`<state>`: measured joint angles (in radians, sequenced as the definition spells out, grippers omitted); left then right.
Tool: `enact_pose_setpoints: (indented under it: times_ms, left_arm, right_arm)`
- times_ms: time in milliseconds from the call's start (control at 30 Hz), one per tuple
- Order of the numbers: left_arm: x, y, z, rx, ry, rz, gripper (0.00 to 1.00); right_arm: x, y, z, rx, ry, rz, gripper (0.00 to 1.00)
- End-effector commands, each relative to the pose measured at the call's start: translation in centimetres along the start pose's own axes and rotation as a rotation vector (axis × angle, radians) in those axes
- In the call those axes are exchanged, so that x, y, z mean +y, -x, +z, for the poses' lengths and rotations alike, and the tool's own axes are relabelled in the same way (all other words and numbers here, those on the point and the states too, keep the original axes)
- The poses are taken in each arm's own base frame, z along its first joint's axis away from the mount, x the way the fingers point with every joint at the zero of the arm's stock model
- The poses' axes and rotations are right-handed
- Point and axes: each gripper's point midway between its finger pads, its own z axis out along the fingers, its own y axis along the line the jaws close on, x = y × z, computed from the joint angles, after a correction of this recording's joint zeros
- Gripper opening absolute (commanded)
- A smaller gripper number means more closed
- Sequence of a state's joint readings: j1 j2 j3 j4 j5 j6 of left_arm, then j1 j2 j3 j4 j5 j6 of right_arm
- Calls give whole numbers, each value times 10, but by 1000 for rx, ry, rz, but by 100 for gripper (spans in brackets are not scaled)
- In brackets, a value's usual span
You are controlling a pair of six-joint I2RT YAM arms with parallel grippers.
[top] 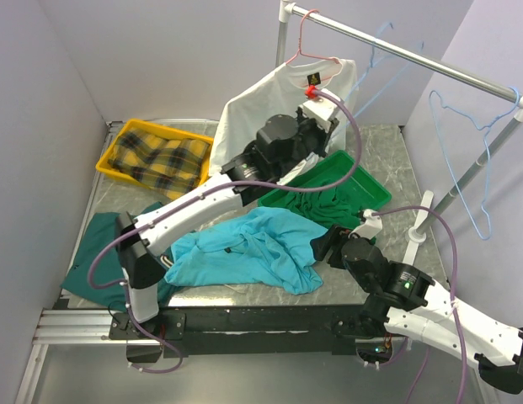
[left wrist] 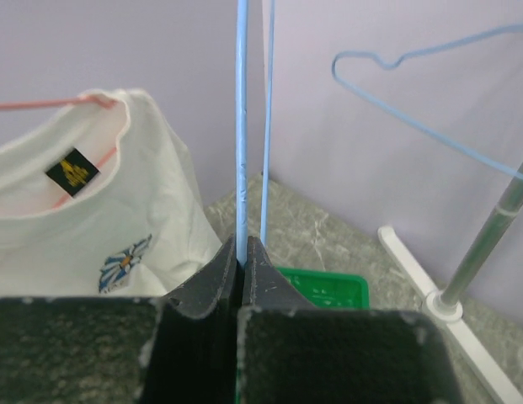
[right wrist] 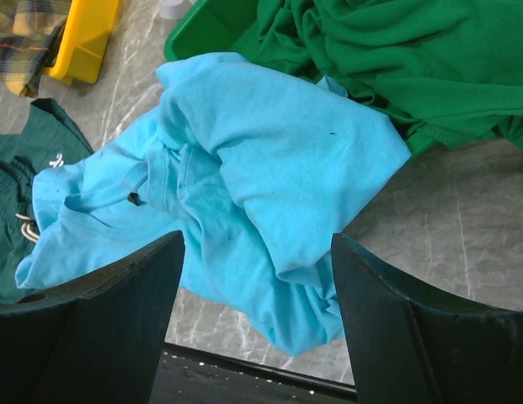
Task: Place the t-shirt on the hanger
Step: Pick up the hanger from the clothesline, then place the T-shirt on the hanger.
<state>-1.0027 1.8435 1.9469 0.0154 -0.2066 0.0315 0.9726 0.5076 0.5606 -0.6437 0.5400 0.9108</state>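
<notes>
The turquoise t-shirt [top: 244, 248] lies crumpled at the table's near edge; the right wrist view shows it [right wrist: 269, 168] with its neck opening at the left. My right gripper [top: 326, 247] [right wrist: 257, 286] is open and empty, hovering over the shirt's near right edge. My left gripper [top: 335, 99] [left wrist: 242, 244] is raised at the back and shut on a wire of the light-blue hanger [left wrist: 241, 126], which hangs from the rail [top: 377, 52]. The wire runs straight up out of the shut jaws.
A white printed t-shirt [top: 261, 101] hangs on a pink-red hanger [top: 307, 46] just left of my left gripper. A second blue hanger [top: 472, 160] hangs at the rail's right end [top: 429, 59]. There are also a green bin of green garments [top: 328, 181], a yellow bin [top: 156, 151] and a dark green garment [top: 88, 252].
</notes>
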Motion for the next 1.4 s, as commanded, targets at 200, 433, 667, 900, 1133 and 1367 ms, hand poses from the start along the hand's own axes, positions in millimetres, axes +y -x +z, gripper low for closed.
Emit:
enact_pose_setpoints:
  times_ms: [200,433,667,900,1133,1367]
  left_arm:
    - [18,54,-53,-106,-25,-12,1]
    - [49,12,-170,12,10,-17,1]
    - [88,-47,-311,195,140,-48,1]
    - [112,-53,-398,292,203,-26,1]
    - [119,-112,-411,582,197,155,1]
    - [111,-117,-424,618,74,243,1]
  right_arm:
    - [8,17,-3,-50,9,-8,78]
    - [39,-12,7,46,117,-50,72]
    - [100,-39,37,133,155,-168,72]
    - [150,-55,82,166,180,-214,58]
    - [158,-74,118,222,143,-230,48]
    - [156,-87,133,247,114,-257,48]
